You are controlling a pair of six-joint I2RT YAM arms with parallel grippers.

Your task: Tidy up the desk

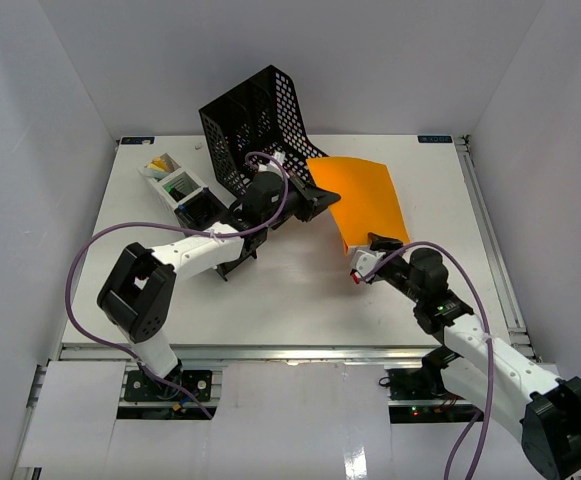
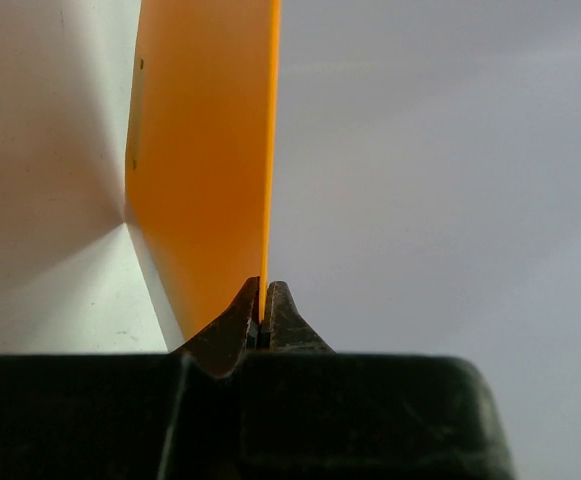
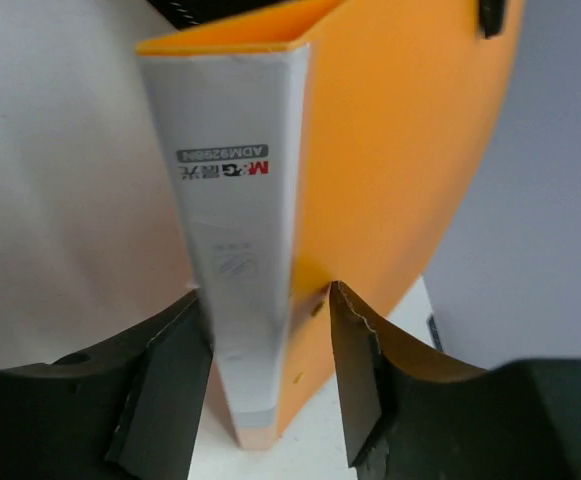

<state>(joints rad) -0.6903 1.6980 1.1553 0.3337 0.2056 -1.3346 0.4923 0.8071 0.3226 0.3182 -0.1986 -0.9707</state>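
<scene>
Spanning the whole view: the wide flat white worktop [image 1: 270,300] with a metal front rail, lying beneath the orange plastic folder [image 1: 365,195].

Well left of the folder, at the rear: small white open tray [image 1: 170,180] holding yellow and green bits.

Between tray and folder: black perforated file rack [image 1: 255,120], tipped back, just beside the folder's left edge; contact unclear.

Left claw [image 1: 322,200] at the folder's left edge, jaws pinched together on the thin orange sheet.

Folder tilted, with its white labelled spine at the near end.

Right claw [image 1: 372,262] at that near end, one jaw on each side of the spine, closing on it.
</scene>
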